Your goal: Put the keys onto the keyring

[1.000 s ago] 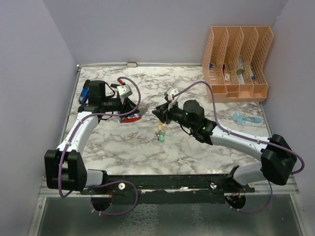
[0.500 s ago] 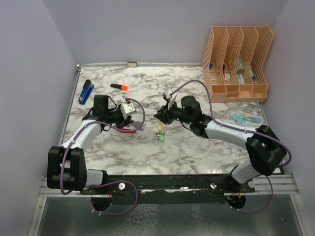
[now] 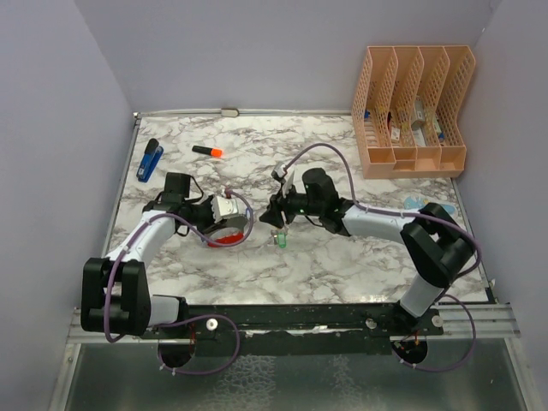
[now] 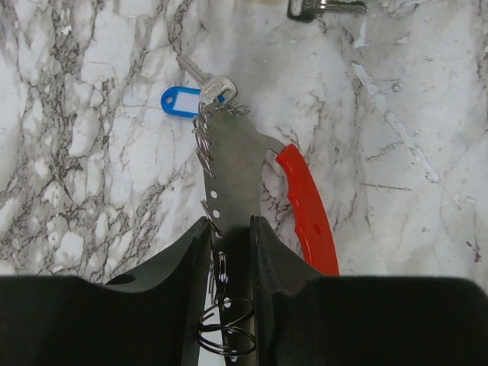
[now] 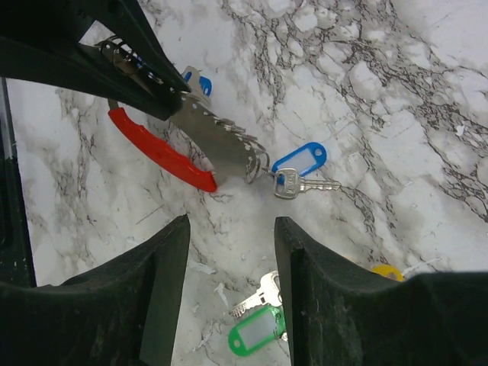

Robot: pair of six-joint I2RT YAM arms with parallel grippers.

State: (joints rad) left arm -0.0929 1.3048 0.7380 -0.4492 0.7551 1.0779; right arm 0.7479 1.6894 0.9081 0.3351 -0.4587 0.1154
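- Left gripper (image 4: pixel 229 226) is clamped on the silver side of the keyring (image 4: pixel 232 164); the loop is held out flat and low over the table (image 3: pixel 342 265), probably so that its far tip and the small rings along its edge are offered to the other arm
- Well off to the left, a stapler (image 3: pixel 151 160) and a marker (image 3: pixel 207 151) are left lying near the back edge, apart from the work, and play no part in it
- The red side (image 4: pixel 306 213) of the keyring is turned away from the gripped edge and is left free, touched by neither gripper
- One blue-tagged key (image 4: pixel 183 100) is seen right at the keyring's silver edge, touching it; it is judged to be threaded on already, though the join itself cannot be made out
- A second blue-tagged key (image 5: pixel 301 162) lies on the table just off the keyring's tip, beside the end ring; whether it is hooked on cannot be told
- Right gripper (image 5: pixel 230 225) is poised above the table with its fingers spread and nothing between them, pointed mostly sideways, to the left and only a little down
- A green-tagged key (image 5: pixel 255 333) and a yellow tag (image 5: pixel 387 271) are left flat on the table near the right gripper, within easy reach for the next pick; these are judged not yet on the keyring
- At the far right a file rack (image 3: pixel 414 161) with four upright slots is set against the back corner; small items are stored in its slots, too small to be named
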